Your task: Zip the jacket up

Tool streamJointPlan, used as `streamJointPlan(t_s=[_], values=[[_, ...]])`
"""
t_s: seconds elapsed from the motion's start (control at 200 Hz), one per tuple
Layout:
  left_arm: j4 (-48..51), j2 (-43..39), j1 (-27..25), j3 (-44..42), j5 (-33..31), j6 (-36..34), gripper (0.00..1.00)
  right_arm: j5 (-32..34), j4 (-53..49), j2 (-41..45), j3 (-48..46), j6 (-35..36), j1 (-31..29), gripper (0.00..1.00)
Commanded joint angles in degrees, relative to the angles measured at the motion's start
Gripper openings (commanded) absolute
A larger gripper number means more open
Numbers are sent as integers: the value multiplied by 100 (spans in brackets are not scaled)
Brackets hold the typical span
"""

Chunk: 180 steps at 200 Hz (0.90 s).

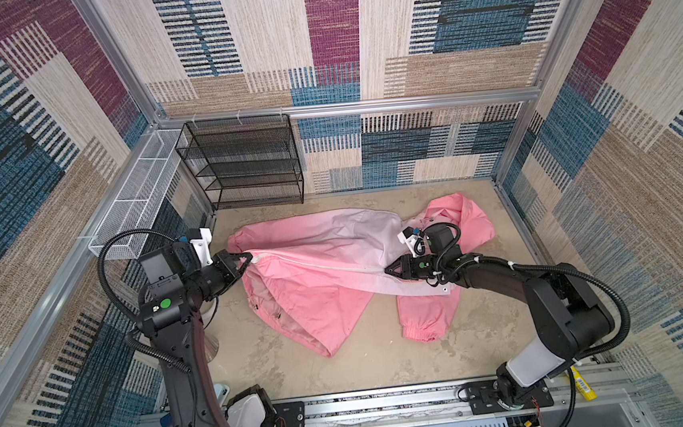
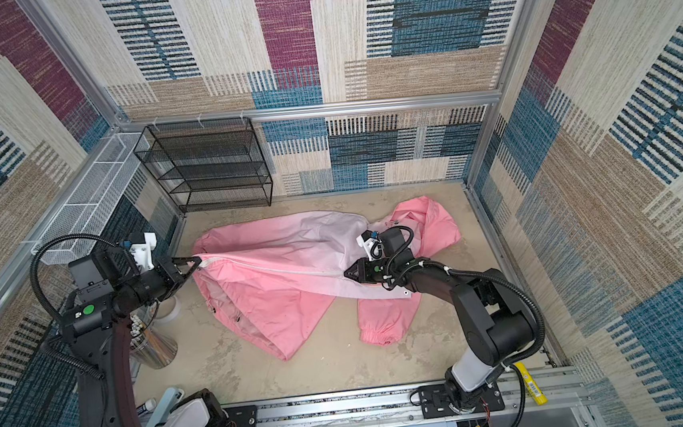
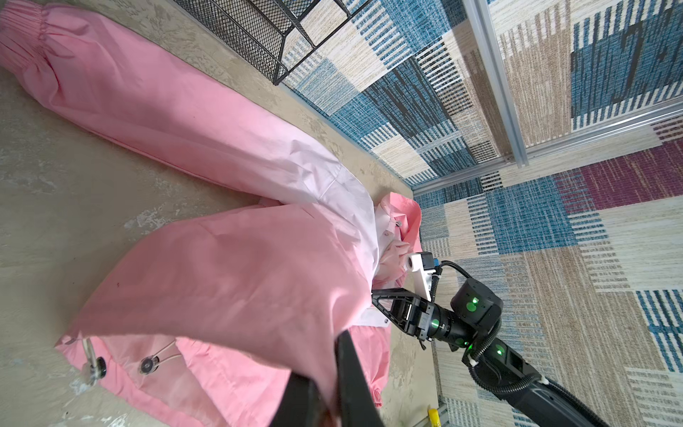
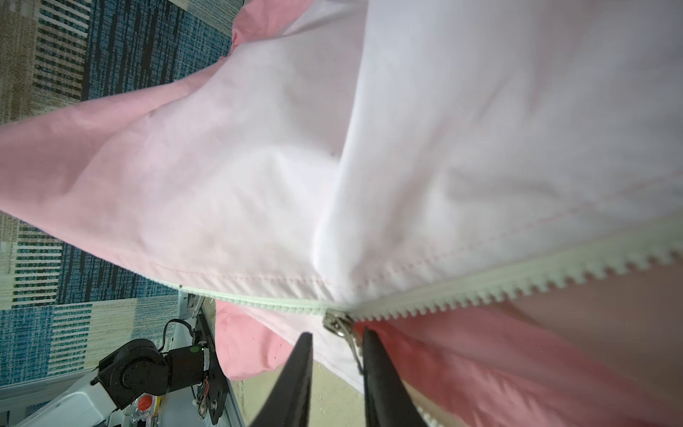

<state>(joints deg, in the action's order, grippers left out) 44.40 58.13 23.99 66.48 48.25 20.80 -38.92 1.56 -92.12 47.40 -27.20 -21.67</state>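
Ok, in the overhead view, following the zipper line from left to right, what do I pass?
In a top view: left gripper → jacket's white zipper → right gripper → jacket's hood.

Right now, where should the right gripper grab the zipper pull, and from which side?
Probably pinch the metal pull tab, not the slider body. Come from the unzipped hood end: the tab trails that way, lying between the fingers of the right gripper.

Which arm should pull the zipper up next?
Probably right. The right end effector has the zipper pull between its fingertips; the left end effector is shut on the jacket at its zipped bottom end.
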Motion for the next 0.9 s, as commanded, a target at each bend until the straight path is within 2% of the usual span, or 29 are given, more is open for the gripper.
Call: streamJointPlan(t_s=[0.0, 0.055, 0.13, 0.225, 0.356, 0.436, 0.611, 0.771, 0.897], values=[[-108, 1, 4, 87, 18, -129, 0, 24, 127, -46, 116, -44, -4, 19], [-116, 1, 3, 108, 17, -136, 0, 50, 112, -45, 145, -47, -4, 14], [-106, 8, 9, 119, 18, -138, 0, 110, -26, -32, 232, 7, -4, 0], [-73, 41, 9, 215, -6, -162, 0, 391, -540, 229, 469, 96, -14, 0], [-9, 91, 16, 352, -67, -229, 0, 1268, -1940, 1074, 1272, 168, -8, 0], [-51, 111, 17, 361, -72, -217, 0, 1554, -2726, 1451, 1818, 143, -6, 0], [-224, 154, 25, 388, -34, -117, 0, 2553, -4117, 1678, 2741, 125, -4, 0], [150, 338, 101, 689, -253, -499, 0, 3261, -4562, 1703, 2821, 84, 121, 0], [367, 444, 481, 856, -299, -750, 0, 3305, -4398, 1731, 2445, 125, 443, 0]])
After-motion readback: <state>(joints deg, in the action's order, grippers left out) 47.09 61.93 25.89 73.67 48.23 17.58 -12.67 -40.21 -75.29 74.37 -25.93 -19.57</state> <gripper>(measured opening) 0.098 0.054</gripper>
